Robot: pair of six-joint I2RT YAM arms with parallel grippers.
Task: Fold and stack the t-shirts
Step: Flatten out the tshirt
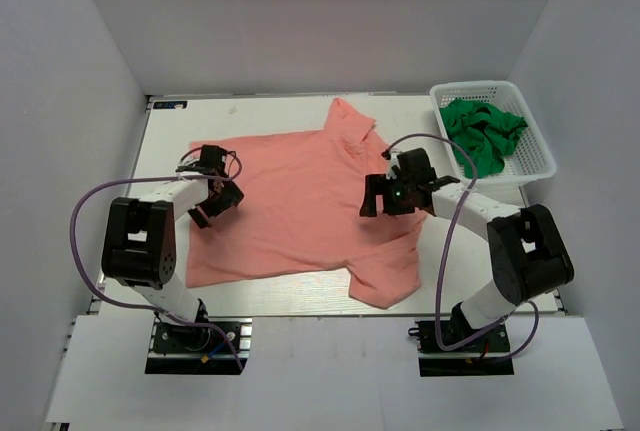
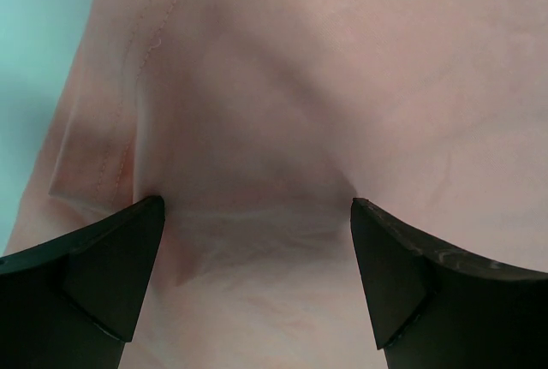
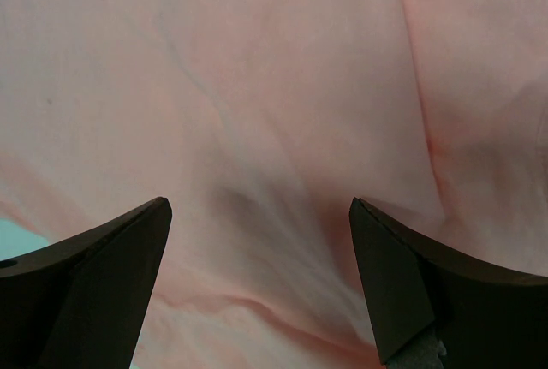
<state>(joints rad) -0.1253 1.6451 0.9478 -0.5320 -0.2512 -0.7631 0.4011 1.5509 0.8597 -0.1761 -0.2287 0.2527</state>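
Pink shirt lies spread flat. L gripper & R gripper both spread wide over it, holding nothing. Best pinch near edges, evenly, w/o bunching.

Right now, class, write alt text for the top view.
A pink shirt lies spread on a table, the left hand and right hand open over its two sides. A green shirt sits in a white basket, far right.

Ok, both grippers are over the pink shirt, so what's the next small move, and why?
Probably close both jaws to pinch cloth: the left gripper and right gripper stand open low over the salmon-pink shirt, which lies spread out unfolded, nothing gripped yet.
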